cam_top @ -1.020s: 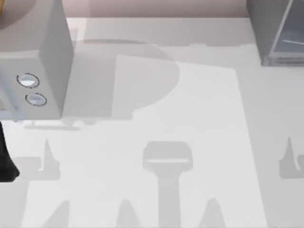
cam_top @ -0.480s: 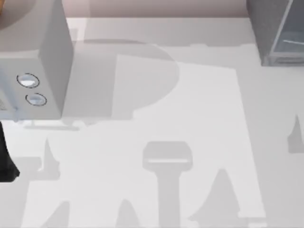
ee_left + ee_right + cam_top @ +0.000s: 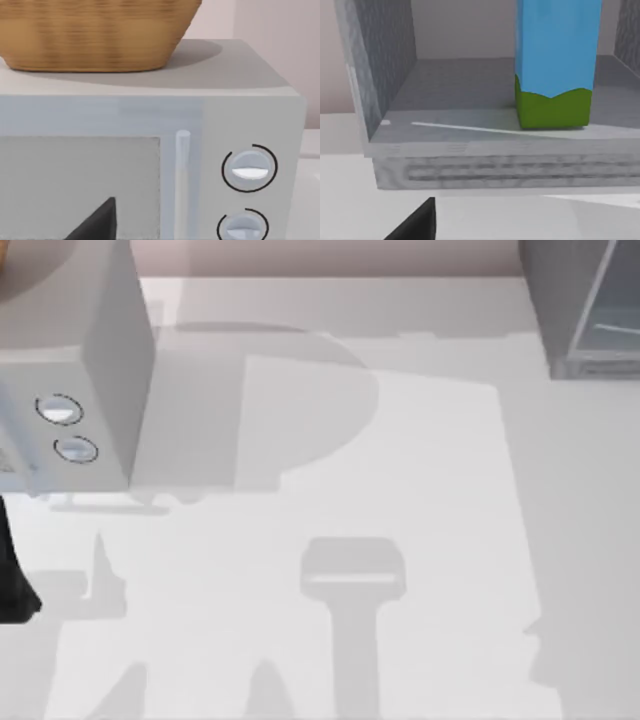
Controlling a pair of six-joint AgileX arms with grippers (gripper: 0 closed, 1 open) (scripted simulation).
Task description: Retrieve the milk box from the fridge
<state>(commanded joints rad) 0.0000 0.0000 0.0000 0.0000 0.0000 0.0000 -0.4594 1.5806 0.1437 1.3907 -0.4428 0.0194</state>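
The milk box (image 3: 555, 65) stands upright on the floor of the fridge (image 3: 470, 165), with sky-blue sides and a green band at its base; its top is cut off by the frame. My right wrist view looks straight into the fridge's interior from just in front, and a dark part of my right gripper (image 3: 415, 225) shows low in the picture, well short of the box. In the top view the fridge (image 3: 580, 310) sits at the table's back right corner. A dark part of my left gripper (image 3: 95, 225) faces the microwave.
A grey microwave (image 3: 70, 370) with two round dials (image 3: 249, 169) stands at the back left, with a woven basket (image 3: 95, 35) on top. My left arm (image 3: 12, 585) stays at the left edge. The white table (image 3: 330, 440) stretches between microwave and fridge.
The arm shadow on the table's right side has shifted and now lies near the front right. The left arm, microwave and fridge have not moved.
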